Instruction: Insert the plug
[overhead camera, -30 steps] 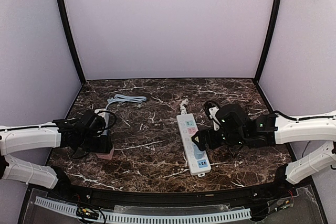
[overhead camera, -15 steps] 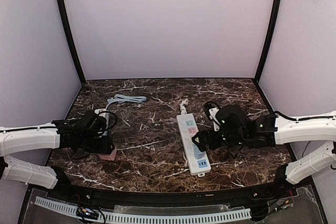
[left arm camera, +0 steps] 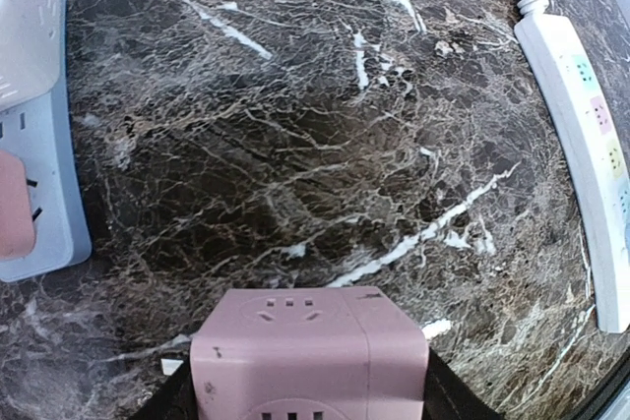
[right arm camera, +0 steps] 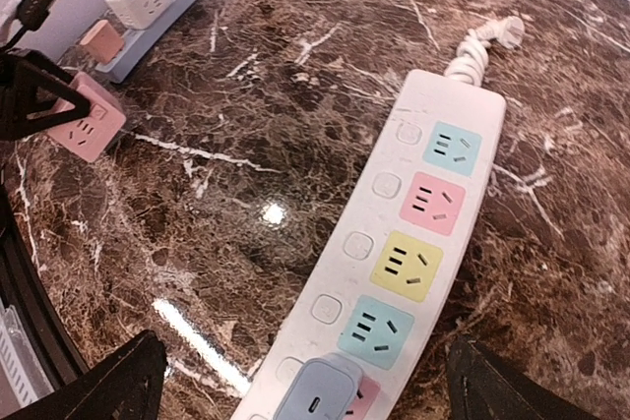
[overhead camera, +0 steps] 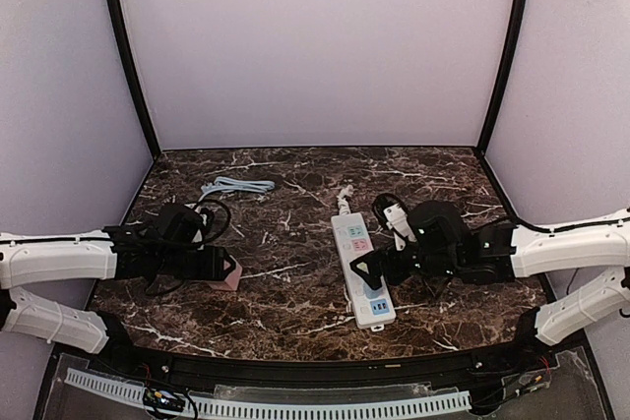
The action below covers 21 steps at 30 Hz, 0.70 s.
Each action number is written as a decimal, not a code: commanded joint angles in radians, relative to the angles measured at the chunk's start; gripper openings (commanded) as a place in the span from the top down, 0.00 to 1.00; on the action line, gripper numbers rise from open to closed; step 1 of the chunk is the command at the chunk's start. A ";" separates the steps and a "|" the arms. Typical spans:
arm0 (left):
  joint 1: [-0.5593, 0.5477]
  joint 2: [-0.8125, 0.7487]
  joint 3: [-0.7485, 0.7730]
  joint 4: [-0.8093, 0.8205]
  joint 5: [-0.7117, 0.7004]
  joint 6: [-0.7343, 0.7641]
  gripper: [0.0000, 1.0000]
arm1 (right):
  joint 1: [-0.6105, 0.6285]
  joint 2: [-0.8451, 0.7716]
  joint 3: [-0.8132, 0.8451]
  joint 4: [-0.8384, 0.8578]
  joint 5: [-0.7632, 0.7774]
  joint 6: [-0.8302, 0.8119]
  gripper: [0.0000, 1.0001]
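Between left gripper (overhead camera: 219, 268) fingers, clamped: pink plastic cube plug (left arm camera: 310, 351), well apart from long white power strip (right arm camera: 433, 95) ahead-right. Right gripper (overhead camera: 366, 269) spread open above strip. I judge risk: strip unpinned, poss. slides; plug misaligns w/ socket.

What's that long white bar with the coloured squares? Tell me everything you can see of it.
A white plastic power strip lying flat on the marble table. Sockets faced blue, pink, yellow and blue run along it, each beside a round white button. A pale blue plug sits at its near end; a white cord leaves the far end.
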 commanded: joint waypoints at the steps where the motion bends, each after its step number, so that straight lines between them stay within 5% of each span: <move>1: -0.025 0.036 0.053 0.105 0.026 -0.040 0.49 | 0.012 -0.033 -0.082 0.234 -0.077 -0.127 0.02; 10: -0.068 0.114 0.100 0.297 0.013 -0.139 0.50 | 0.013 -0.067 -0.135 0.485 -0.293 -0.301 0.01; 21: -0.121 0.214 0.126 0.537 -0.001 -0.165 0.52 | 0.013 0.168 0.133 0.265 -0.288 -0.121 0.01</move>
